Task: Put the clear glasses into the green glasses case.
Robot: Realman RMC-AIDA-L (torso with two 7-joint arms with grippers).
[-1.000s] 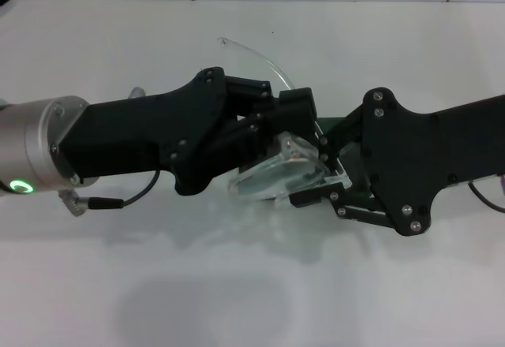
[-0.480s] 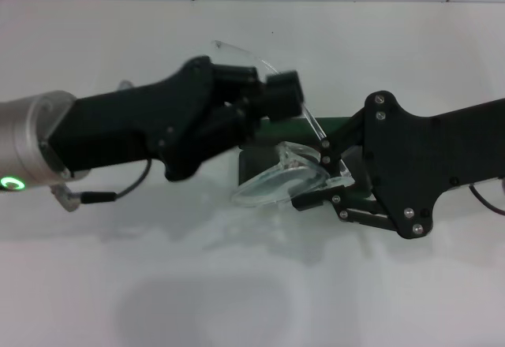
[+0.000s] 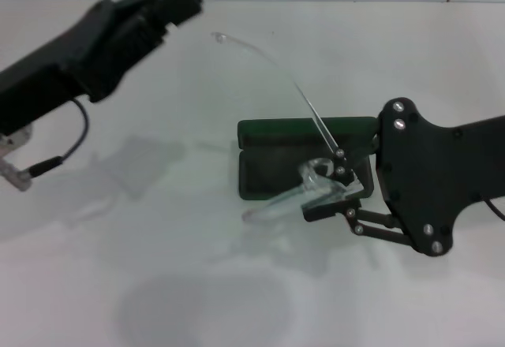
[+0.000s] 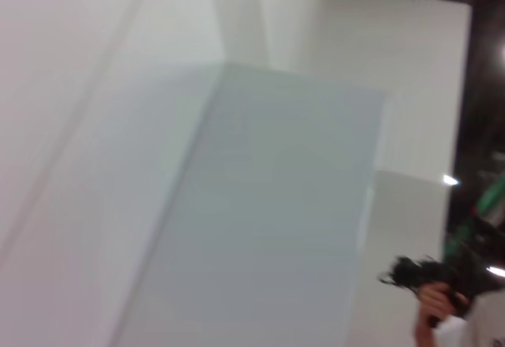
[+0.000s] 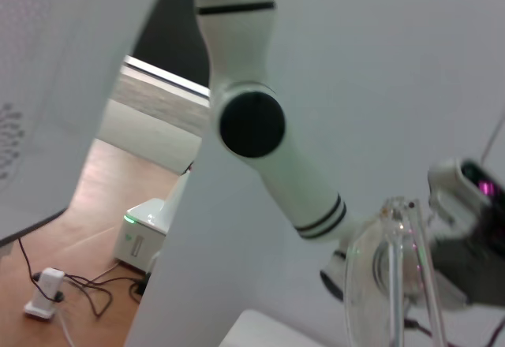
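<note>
One pair of glasses (image 3: 304, 193) and one case (image 3: 272, 169) were on view, with two hands at the white desk (image 3: 237, 284). The right hand (image 3: 335, 193) reached in from the right at mid-desk and was clamped on the glasses at their hinge end, over the right part of the case. The glasses were held tilted: the front with its two lenses sloped down to the left, its lower end over the case's near edge and the desk just in front of it, though whether it touched either could not be told. One clear arm (image 3: 272, 63) of the glasses was unfolded and swept up and away in a long curve toward the far left, its tip well above the case; the second arm could not be made out. The case lay open, one dark green lid standing along the far side and one grey-lined tray flat on the desk nearer the robot, and the glasses were not yet lying inside it. In the right wrist view one lens (image 5: 387, 284) of the glasses showed close up, with a white jointed arm (image 5: 268, 142) of the robot beyond it. The left hand (image 3: 170, 4) was at the far left corner, well apart from the case and the glasses and holding nothing; whether its fingers were apart or together could not be told. Its wrist view showed pale walls and a room beyond, with a person's hand holding a dark object.
</note>
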